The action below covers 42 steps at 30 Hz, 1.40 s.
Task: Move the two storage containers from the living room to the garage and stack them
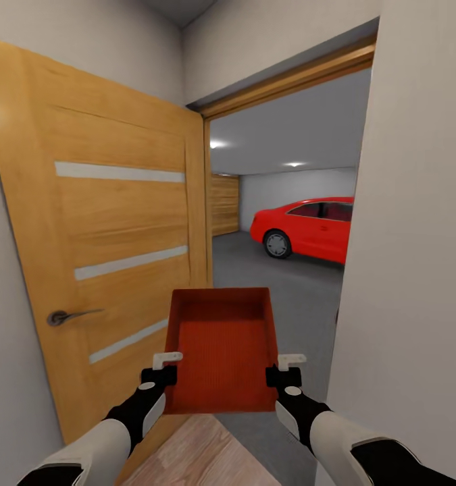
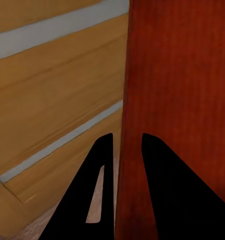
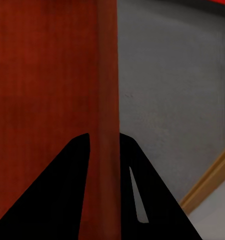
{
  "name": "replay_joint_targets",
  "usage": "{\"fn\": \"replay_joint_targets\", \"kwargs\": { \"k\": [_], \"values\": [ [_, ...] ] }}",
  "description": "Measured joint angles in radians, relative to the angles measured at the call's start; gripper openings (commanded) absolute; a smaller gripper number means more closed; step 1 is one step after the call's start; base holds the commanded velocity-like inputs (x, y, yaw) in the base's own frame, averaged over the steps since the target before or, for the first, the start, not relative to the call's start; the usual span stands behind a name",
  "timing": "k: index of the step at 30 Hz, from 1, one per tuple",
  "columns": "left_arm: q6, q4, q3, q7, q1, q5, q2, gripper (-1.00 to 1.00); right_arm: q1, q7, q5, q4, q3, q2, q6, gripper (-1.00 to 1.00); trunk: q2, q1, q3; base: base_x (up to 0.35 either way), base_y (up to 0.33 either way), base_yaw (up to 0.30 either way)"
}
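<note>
The storage container [image 1: 222, 347], an open-top orange-red bin w/ a finely ribbed inside, is carried in front of the robot betw. both arms, right at the doorway into the garage. The left gripper [image 1: 165, 368] pinches the bin's left long wall, one finger inside and one outside, and the left wrist view confirms it: dark fingers [image 2: 95, 195] straddle the thin wall edge. The right gripper [image 1: 285, 370] does the same on the right wall, fingers [image 3: 147, 200] clamped either side of the rim. The door [image 1: 113, 243] (orange wood, glass slats) stands swung open on the robot's left, close to the bin's left side; a pale wall [image 1: 410, 236] closes in on the right. Beyond lies the grey concrete floor [image 1: 282, 290] and a red car [image 1: 307, 228], well apart. Judging by looks, the bin is light, stiff plastic, empty, prob. a bit slick; thin walls suit a pinch grip near mid-length on opposite sides, as now. The main risk is clipping door or jamb in this tight gap, which could twist the bin in the grip.
</note>
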<state>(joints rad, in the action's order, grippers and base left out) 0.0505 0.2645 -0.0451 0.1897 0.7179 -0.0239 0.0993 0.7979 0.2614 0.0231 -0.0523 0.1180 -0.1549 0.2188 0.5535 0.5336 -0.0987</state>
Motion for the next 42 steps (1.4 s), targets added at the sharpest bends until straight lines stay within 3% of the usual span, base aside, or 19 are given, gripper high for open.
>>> {"fn": "replay_joint_targets", "kwargs": {
  "k": [42],
  "values": [
    [0.000,0.003,0.002,0.000,0.000,0.002,-0.001,-1.00,0.000,0.000,-0.003,-0.001,-0.003,0.000,0.001,-1.00,0.000,0.000,0.000,0.247,0.263,-0.285]
  ]
}}
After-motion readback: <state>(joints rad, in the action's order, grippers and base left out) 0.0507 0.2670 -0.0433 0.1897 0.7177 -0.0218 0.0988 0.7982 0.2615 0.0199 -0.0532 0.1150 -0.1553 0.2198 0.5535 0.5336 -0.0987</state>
